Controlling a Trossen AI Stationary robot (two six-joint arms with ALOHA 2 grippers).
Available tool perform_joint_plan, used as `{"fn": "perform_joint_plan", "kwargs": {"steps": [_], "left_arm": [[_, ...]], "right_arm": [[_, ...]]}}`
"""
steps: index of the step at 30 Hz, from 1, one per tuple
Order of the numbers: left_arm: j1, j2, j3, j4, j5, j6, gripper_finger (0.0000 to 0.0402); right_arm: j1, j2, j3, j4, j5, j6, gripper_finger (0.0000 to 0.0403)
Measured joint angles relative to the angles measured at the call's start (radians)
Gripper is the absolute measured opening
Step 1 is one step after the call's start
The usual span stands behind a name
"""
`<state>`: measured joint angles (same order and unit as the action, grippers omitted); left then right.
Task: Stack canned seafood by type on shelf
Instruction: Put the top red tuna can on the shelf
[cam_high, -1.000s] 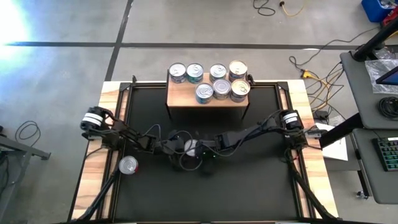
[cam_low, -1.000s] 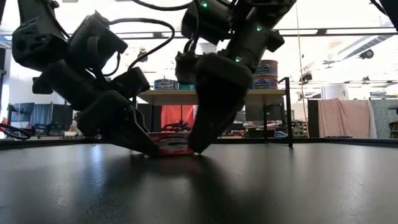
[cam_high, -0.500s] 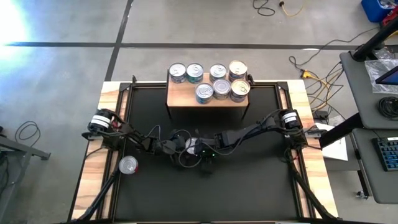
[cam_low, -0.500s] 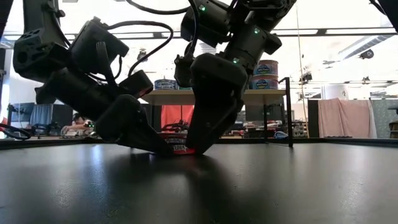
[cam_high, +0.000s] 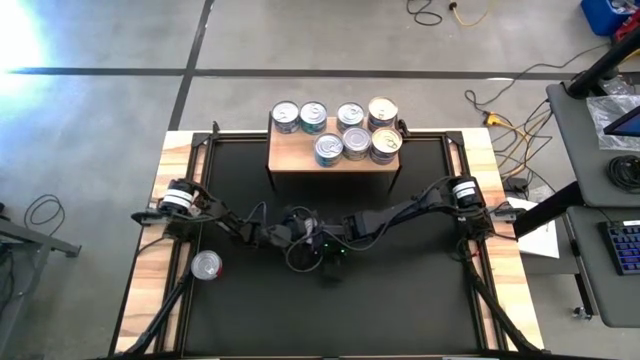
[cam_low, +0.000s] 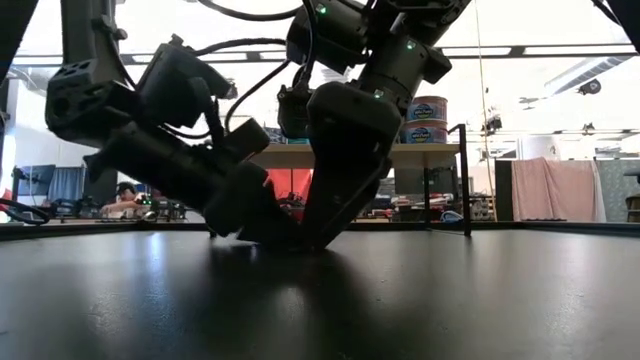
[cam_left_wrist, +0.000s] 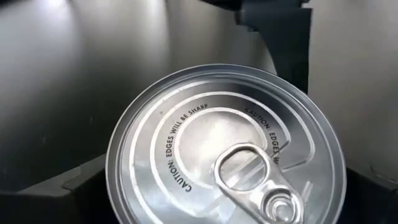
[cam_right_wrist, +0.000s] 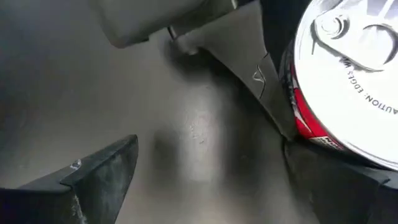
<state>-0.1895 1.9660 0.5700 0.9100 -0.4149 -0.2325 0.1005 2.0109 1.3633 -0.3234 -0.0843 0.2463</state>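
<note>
Both grippers at one tin, mid-table.
Left gripper (cam_high: 292, 230) wide open around tin (cam_left_wrist: 225, 149); right gripper (cam_high: 318, 240) wide open, empty, beside it.

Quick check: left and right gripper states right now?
Left gripper: open, fingers either side of the red-labelled tin on the black mat; no grip visible.
Right gripper: open, beside the same tin, holding nothing.
</note>
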Motion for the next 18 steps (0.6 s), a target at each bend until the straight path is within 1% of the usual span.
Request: {"fn": "perform_joint_plan", "kwargs": {"steps": [2,4,6,9,12,15,18], "left_arm": [[-0.001,-0.026,-0.025,-0.016,-0.001,-0.058,0.0399],[-0.002,-0.077,-0.054,-0.070,0.006,-0.109,0.0396],[-0.011,-0.150,-0.083,-0.137,0.029,-0.141,0.0392],[-0.020,-0.283,-0.108,-0.279,0.027,-0.164,0.0390],[-0.020,-0.430,-0.102,-0.447,-0.024,-0.177,0.0389],[-0.016,-0.554,-0.065,-0.607,-0.084,-0.190,0.0388],[0.004,-0.641,-0.011,-0.694,-0.166,-0.196,0.0389]], "right_arm": [[-0.001,-0.001,0.005,-0.001,-0.001,-0.020,0.0400],[-0.001,-0.005,0.010,0.000,0.002,-0.048,0.0400],[-0.003,-0.022,0.009,-0.036,0.021,-0.055,0.0400],[-0.008,-0.067,0.020,-0.074,0.036,-0.054,0.0400],[-0.008,-0.126,0.050,-0.125,0.060,-0.065,0.0400],[-0.014,-0.176,0.104,-0.211,0.066,-0.084,0.0400],[-0.026,-0.224,0.164,-0.243,0.095,-0.108,0.0400]]}}
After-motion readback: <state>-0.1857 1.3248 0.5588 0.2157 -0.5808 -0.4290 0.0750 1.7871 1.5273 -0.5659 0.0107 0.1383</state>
